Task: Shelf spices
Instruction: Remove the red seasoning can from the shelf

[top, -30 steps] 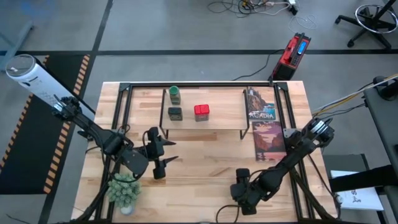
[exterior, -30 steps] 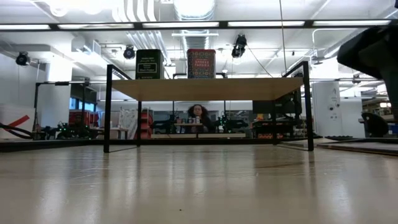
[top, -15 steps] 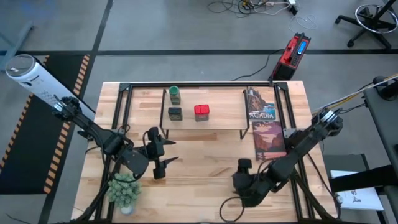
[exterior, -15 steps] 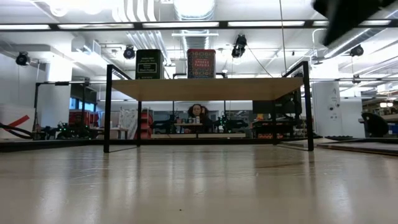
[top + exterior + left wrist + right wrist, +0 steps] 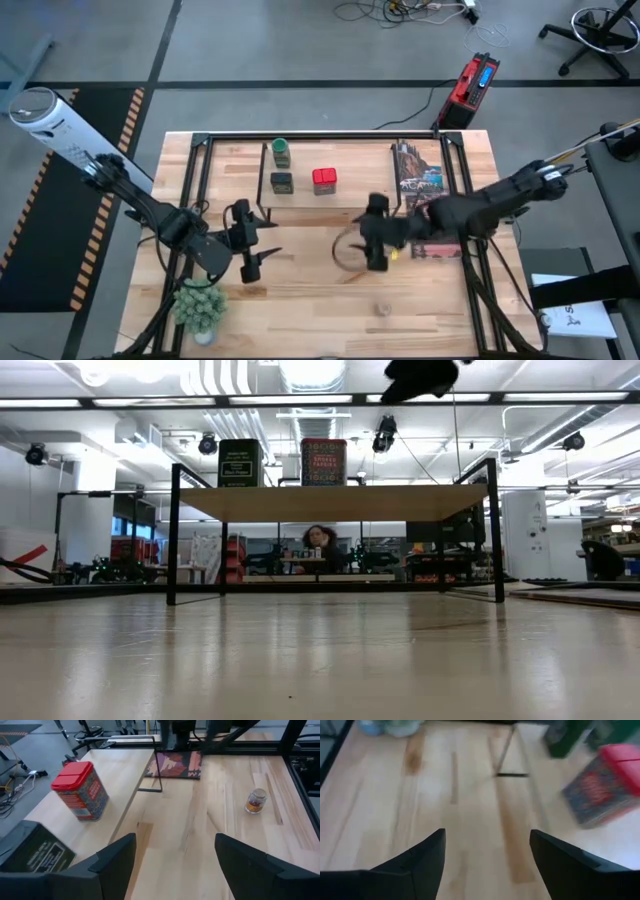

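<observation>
Both grippers hang open and empty over the table. The right gripper (image 5: 372, 243) sits just before the shelf (image 5: 350, 197); the round jar (image 5: 256, 801) stands alone.

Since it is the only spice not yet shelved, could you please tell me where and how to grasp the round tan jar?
Grip the round tan jar across its body, coming straight down from above: it stands upright alone on bare table, so nothing blocks a pincer.

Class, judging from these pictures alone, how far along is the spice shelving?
Done: the green-capped jar, dark tin and red tin stand on the shelf. In hand: nothing; the right gripper is open near the shelf's front edge, the left gripper open, waiting. Left: the small round jar on the table.
</observation>
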Action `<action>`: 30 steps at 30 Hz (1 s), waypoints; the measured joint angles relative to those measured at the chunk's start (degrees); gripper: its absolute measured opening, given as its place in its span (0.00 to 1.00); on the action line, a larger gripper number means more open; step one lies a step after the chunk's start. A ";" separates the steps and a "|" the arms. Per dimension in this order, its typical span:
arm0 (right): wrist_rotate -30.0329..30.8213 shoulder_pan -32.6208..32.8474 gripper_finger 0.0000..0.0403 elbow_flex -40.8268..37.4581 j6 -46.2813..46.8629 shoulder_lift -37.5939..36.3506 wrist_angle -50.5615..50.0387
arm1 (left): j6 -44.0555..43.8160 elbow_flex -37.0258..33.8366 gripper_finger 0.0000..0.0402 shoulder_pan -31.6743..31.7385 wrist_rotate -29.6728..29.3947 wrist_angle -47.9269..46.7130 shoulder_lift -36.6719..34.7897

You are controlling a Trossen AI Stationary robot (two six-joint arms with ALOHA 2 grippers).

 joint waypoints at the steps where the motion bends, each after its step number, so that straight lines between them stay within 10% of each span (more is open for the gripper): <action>1: -0.81 -1.69 0.66 0.03 -0.54 -0.61 -0.42 | -0.25 0.00 0.65 0.05 0.02 -0.91 -0.58; 18: -22.18 -28.53 0.75 0.15 -16.66 -1.11 6.10 | 1.06 0.00 0.65 5.51 -3.50 -11.81 -8.95; 30: -27.05 -32.77 0.76 0.11 -20.72 3.66 9.62 | 0.93 0.00 0.66 8.52 -2.41 -12.29 -11.60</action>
